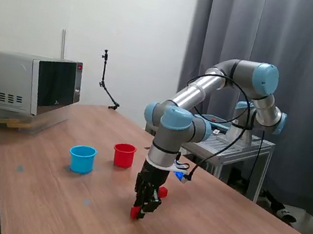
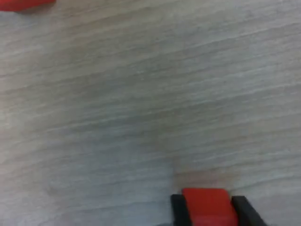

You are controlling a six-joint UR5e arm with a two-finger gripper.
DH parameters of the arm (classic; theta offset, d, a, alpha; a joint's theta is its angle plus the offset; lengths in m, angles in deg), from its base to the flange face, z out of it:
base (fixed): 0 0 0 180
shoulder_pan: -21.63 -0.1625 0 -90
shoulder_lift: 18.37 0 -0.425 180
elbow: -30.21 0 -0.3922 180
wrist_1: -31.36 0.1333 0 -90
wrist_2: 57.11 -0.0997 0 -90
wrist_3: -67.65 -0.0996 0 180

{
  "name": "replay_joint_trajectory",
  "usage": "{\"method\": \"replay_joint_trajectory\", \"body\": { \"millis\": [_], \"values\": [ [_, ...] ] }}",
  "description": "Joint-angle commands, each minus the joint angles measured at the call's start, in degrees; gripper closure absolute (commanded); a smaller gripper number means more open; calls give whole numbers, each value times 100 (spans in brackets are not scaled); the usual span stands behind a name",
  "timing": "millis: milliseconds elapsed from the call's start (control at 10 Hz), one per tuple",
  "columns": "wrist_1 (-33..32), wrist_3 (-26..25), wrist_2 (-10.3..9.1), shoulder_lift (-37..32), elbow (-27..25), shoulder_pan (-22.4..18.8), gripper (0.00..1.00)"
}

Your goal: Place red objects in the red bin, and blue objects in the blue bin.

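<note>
Two red cubes in view on the wooden worktop (image 1: 234, 227). One red cube (image 1: 135, 212) (image 2: 209, 209) pinched between the black jaws, pressed on both sides, low over the near middle of the worktop; touching the wood or just clear of it, hard to tell. Second red cube (image 1: 162, 192) (image 2: 26, 4) lying free just beyond the jaws, toward the exterior view's right, partly hidden by the wrist. Seen in the wrist view only as a red sliver at the picture's edge, well apart from the held cube, with bare wood grain between.

Red cup (image 1: 123, 155) upright farther back on the worktop, toward the exterior view's left of the jaws. Light blue cup (image 1: 82, 158) upright beside it, further to the exterior view's left and slightly nearer, apart from the red cup. Nothing to make out inside either cup from this angle.

UR5e arm (image 1: 180, 121) reaching down from its base at the far right, wrist pointing straight at the worktop. Grey microwave (image 1: 26, 82) at the far left end of the worktop, door shut.
</note>
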Motion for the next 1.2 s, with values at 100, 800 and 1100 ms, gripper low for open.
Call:
{"method": "replay_joint_trajectory", "body": {
  "millis": [100,800,1100],
  "values": [
    [-2,2,10,-40,-28,24,100],
    [148,20,643,-1868,-1360,876,100],
    [323,-15,660,-1929,-1917,1289,100]
  ]
}}
